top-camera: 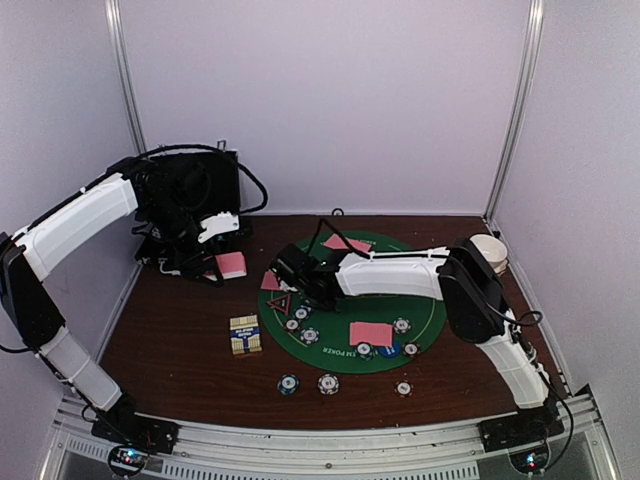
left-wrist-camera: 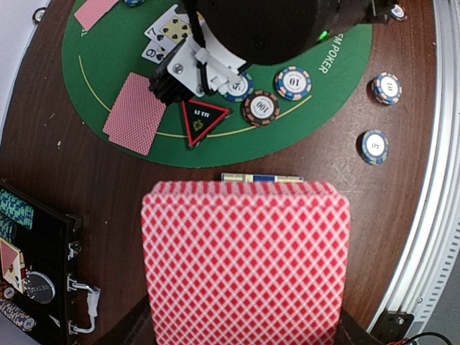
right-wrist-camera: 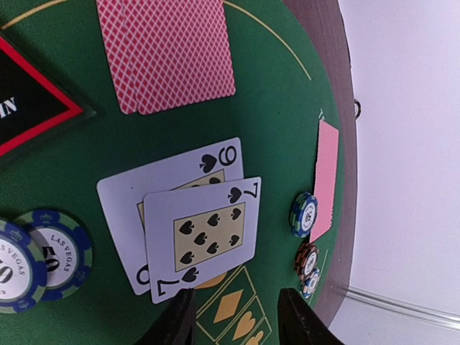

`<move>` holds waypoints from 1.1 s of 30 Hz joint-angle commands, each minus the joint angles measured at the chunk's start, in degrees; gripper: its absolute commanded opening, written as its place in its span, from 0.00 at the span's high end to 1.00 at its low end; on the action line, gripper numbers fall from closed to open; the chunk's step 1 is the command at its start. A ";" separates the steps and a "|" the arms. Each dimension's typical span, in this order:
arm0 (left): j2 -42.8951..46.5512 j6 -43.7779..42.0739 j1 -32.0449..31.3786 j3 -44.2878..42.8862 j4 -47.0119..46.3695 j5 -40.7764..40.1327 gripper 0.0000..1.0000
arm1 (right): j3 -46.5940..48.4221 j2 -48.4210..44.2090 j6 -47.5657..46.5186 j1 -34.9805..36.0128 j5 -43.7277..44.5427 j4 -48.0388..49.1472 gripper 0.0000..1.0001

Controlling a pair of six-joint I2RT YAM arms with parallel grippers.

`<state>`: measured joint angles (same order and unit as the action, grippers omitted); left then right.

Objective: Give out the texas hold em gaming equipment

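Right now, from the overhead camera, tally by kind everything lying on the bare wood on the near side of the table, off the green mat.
Poker chips: 3 (left, middle, right)
Blue-and-yellow box: 1
Total: 4

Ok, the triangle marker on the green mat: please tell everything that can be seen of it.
The triangle marker is a black triangle with a red border, white letters and a small green sign in the middle. It lies flat near the left edge of the green mat, one corner over the yellow line. The right gripper hangs close above one side; whether it touches, I cannot tell. A brown chip lies beside it, apart; face-down cards lie on its other side.
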<state>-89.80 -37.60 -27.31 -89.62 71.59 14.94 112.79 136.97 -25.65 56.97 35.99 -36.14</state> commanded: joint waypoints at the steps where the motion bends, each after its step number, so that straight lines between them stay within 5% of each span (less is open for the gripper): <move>1: 0.89 -0.71 0.42 -0.45 -0.26 0.53 1.00 | -2.72 -1.45 1.04 -0.10 0.56 -0.22 0.57; 9: 0.15 -0.54 0.42 -1.75 0.23 1.13 1.00 | -5.69 -4.86 4.32 -0.38 1.50 -0.72 0.50; 14: -0.02 -0.31 0.42 -1.95 0.30 1.36 1.00 | -4.70 -11.34 13.97 -2.82 -0.67 -2.68 0.35; 18: -0.10 -0.22 0.42 -2.13 0.27 1.39 1.00 | -4.70 -18.98 24.67 -5.03 -6.69 -3.98 0.13; 21: -0.28 -0.22 0.42 -2.28 0.29 1.42 1.00 | -5.33 -24.39 33.82 -6.21 -16.57 -4.10 0.01; 27: -0.61 -0.19 0.42 -2.70 0.29 1.42 1.00 | -7.59 -28.76 52.94 -9.47 -50.27 -0.33 0.00; 33: -0.81 0.14 0.43 -3.12 0.11 1.69 1.00 | -13.62 -26.00 73.38 -9.90 -73.77 12.86 0.00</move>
<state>-90.19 -37.58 -27.31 -90.67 72.14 15.27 103.70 107.18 29.43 46.98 -15.31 -31.44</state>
